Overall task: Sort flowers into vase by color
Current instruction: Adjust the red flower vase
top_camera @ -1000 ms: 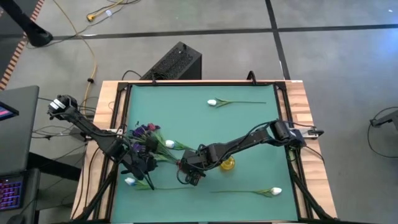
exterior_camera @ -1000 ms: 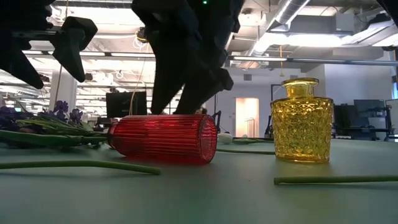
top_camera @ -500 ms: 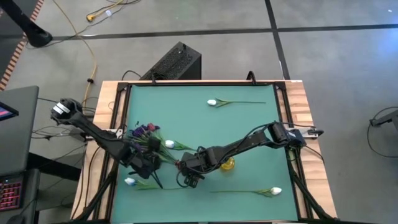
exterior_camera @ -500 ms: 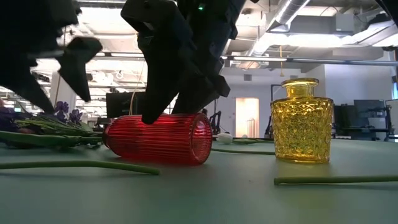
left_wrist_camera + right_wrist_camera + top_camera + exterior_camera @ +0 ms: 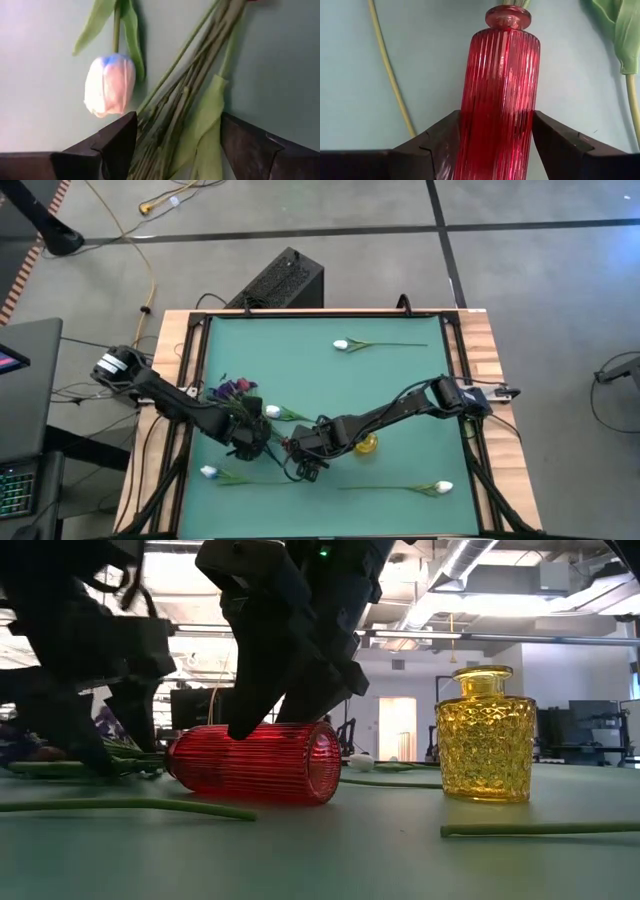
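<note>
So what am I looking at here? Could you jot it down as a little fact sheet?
Red vase: lying on its side on the green table
Yellow vase: standing upright
Right gripper: fingers on either side of the red vase
Left gripper: open, straddling a bunch of green stems
Purple flowers: bunched near the left gripper
White flowers: one beside the stems, three others lying singly on the table

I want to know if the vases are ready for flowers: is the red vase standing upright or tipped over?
Tipped over. The red vase lies on its side on the table, with the right claw straddling its body. The yellow vase stands upright.
</note>
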You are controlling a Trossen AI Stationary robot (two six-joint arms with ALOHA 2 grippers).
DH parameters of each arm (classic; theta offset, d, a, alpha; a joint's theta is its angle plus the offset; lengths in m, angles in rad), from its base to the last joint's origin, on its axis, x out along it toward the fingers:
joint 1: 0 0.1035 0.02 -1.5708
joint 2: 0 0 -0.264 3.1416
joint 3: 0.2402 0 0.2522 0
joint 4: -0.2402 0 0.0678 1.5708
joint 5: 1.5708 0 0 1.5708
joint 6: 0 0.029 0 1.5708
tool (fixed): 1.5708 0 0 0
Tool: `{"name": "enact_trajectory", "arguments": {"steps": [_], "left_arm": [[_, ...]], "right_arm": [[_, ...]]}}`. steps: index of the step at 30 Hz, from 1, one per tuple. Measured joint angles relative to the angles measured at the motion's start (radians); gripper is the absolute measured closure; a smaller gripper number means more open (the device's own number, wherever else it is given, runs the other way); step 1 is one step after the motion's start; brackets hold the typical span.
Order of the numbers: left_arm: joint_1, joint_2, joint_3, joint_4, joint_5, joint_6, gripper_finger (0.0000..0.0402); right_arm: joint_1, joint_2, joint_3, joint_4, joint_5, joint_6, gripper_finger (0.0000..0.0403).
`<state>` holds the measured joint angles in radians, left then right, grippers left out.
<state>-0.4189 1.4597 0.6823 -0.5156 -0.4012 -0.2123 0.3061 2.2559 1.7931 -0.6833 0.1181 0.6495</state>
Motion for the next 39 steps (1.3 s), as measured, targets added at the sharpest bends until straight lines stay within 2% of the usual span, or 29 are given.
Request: {"name": "enact_trajectory", "arguments": {"steps": [5,10,13,17,25,27,39], "left_arm": [[0.052,0.0,0.0,0.019,0.152,0.012,0.0143],[0.056,0.0,0.0,0.019,0.166,0.019,0.0146],[0.056,0.0,0.0,0.019,0.167,0.013,0.0164],[0.056,0.0,0.0,0.049,0.175,0.012,0.0218],[0.055,0.0,0.0,0.087,0.181,0.044,0.0364],[0.053,0.0,0.0,0.092,0.187,0.054,0.0387],[0.043,0.0,0.01,0.089,0.178,0.109,0.0371]], "right_arm": [[-0.006,0.0,-0.001,0.017,0.0,-0.004,0.0142],[-0.007,0.0,-0.002,0.027,0.008,-0.006,0.0142],[-0.007,0.0,-0.003,0.03,0.009,-0.015,0.0142],[-0.007,0.001,-0.003,0.034,0.023,-0.03,0.0142],[-0.006,0.002,-0.003,0.038,0.038,-0.045,0.0142],[-0.006,0.002,-0.003,0.038,0.039,-0.045,0.0142],[-0.013,0.002,-0.004,0.061,0.04,-0.082,0.0142]]}}
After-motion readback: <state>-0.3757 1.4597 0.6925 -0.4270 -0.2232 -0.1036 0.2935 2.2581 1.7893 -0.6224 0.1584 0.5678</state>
